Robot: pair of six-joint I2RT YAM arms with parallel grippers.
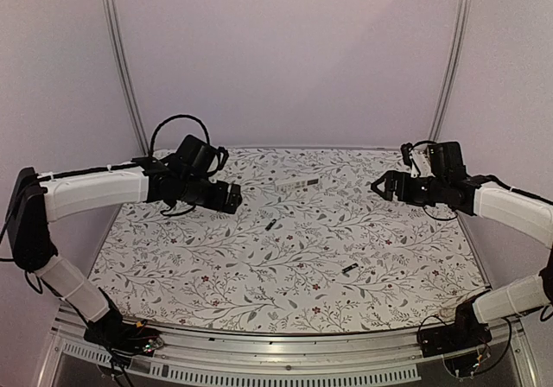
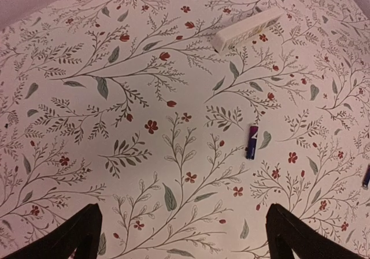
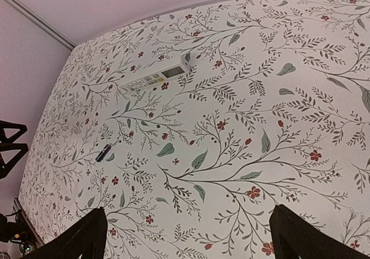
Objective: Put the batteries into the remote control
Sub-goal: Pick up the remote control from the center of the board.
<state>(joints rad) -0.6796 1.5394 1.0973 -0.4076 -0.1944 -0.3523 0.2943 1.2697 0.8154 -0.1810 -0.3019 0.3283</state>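
Left pincer (image 1: 233, 196) and right pincer (image 1: 380, 187) are held wide open and empty above the table (image 1: 406, 244), by its left and right edges. One battery (image 1: 349, 269) is seen right of centre toward the near edge; the other battery (image 1: 271, 225) is seen near the middle. The remote (image 1: 296, 182) is laid close to the far edge, apart from both.

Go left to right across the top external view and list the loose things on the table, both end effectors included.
left end effector → left battery → remote control → right battery → right end effector
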